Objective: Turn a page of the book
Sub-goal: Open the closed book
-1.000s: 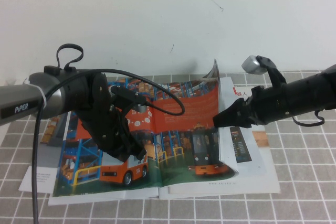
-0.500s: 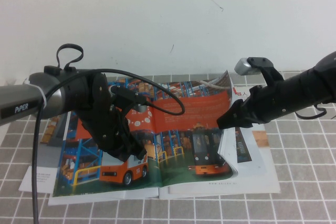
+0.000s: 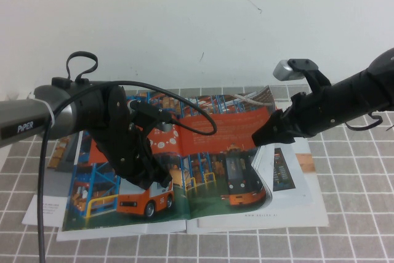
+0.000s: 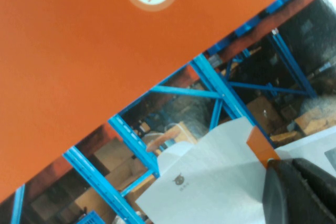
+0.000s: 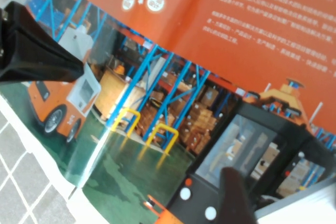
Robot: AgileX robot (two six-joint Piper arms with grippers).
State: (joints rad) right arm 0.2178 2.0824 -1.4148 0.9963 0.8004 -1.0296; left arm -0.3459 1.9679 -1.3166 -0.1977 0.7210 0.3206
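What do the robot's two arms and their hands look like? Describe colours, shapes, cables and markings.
The left arm has a grey tube marked "PiPER" in white, a white tie, and loose black cables looping over a black wrist. Its left hand is black and tapered. The right arm is black with a grey camera block on top. The right hand is black, with pointed fingers.

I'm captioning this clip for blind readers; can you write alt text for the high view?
An open book of colour warehouse photos lies on a grey tiled table, its right-hand page lifted slightly off the sheets below. The open right pincer sits at that page's outer edge, while the shut left pincer presses on the left-hand page.
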